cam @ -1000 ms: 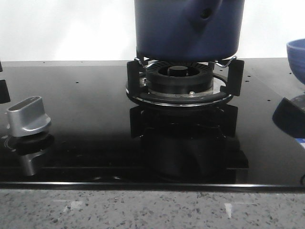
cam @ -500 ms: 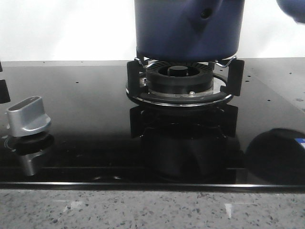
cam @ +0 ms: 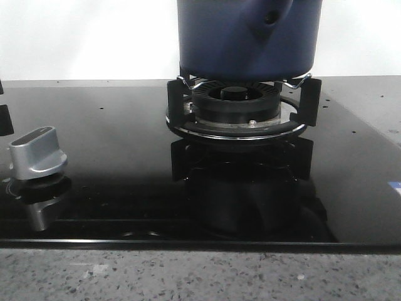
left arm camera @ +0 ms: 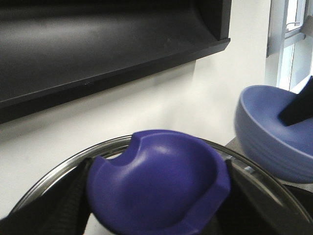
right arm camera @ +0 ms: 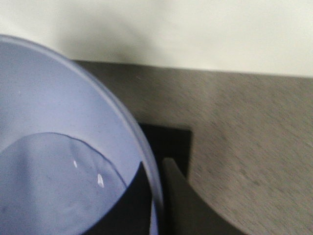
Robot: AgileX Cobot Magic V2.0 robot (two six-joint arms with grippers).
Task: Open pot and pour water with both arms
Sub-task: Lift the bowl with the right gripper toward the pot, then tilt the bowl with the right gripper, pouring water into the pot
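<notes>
- Front view sat low and close at the counter edge, facing forward across the glossy black glass hob [cam: 106, 144] to the dark navy round pot [cam: 247, 37] on the burner.
- Left wrist view looked from very near over a blue-purple knob [left arm camera: 159, 188], toward the white wall.
- Right wrist view pressed against the lighter-blue round bowl [right arm camera: 63, 161]; that bowl [left arm camera: 274, 129] also showed in the left wrist view.

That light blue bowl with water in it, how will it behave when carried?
The bowl looks rigid, unlikely to flex. The water inside probably adds weight and may slosh. Pinched only at its rim by the right gripper, it could tilt or slip.
</notes>
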